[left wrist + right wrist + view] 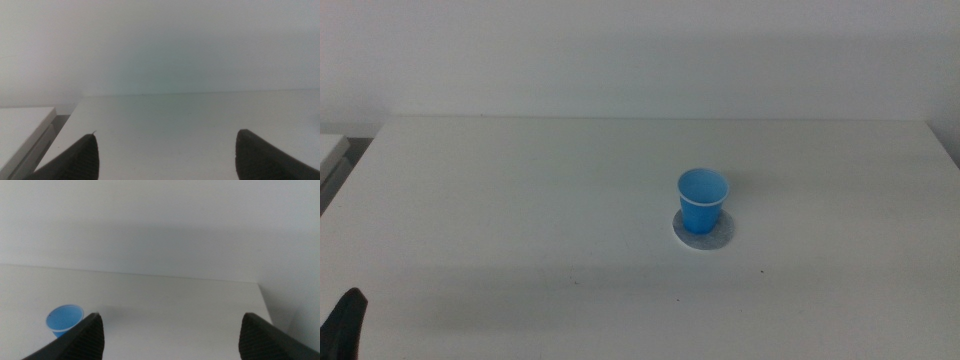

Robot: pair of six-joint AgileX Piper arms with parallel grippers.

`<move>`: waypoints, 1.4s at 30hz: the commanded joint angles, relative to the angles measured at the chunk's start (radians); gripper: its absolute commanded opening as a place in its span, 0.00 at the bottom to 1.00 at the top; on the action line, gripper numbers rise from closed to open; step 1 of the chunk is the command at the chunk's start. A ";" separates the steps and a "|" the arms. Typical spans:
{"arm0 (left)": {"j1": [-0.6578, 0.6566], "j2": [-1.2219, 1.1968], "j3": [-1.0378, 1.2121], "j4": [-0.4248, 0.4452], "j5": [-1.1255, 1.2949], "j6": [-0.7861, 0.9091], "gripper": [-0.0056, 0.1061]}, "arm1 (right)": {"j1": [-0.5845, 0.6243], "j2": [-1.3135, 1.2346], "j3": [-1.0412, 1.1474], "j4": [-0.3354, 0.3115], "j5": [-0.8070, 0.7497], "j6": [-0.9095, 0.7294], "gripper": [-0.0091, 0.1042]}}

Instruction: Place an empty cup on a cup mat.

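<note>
Left gripper (pixel 345 325) waiting at the table's (pixel 520 200) near edge, jaws wide; right gripper (pixel 170 340) likewise gaping, empty; small bright blue plastic cup (pixel 702 200) sitting upright on flat round grey mat (pixel 720 238), apparently placed.

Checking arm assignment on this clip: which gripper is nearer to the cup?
Probably right. The right gripper, jaws open, has the cup beside one jaw in its wrist view. The left gripper, also open, waits at the table's near-left corner, cup out of its view.

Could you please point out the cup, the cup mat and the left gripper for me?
cup (pixel 702 202): middle view, on its blue side wall.
cup mat (pixel 724 238): middle view, on its bare grey edge.
left gripper (pixel 165 155): left wrist view, midway between its open jaws.
</note>
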 commanded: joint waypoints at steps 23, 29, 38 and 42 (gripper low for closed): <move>-0.001 -0.004 0.000 0.000 -0.013 -0.003 0.89 | -0.211 -0.506 0.676 0.214 -0.287 -0.168 0.90; -0.001 -0.004 0.000 0.000 -0.013 -0.003 0.89 | -0.211 -0.506 0.721 0.192 -0.299 -0.168 0.90; -0.001 -0.004 0.000 0.000 -0.013 -0.003 0.89 | -0.211 -0.506 0.725 0.192 -0.365 -0.168 0.90; -0.001 -0.004 0.000 0.000 -0.013 -0.003 0.89 | -0.211 -0.506 0.725 0.192 -0.368 -0.168 0.90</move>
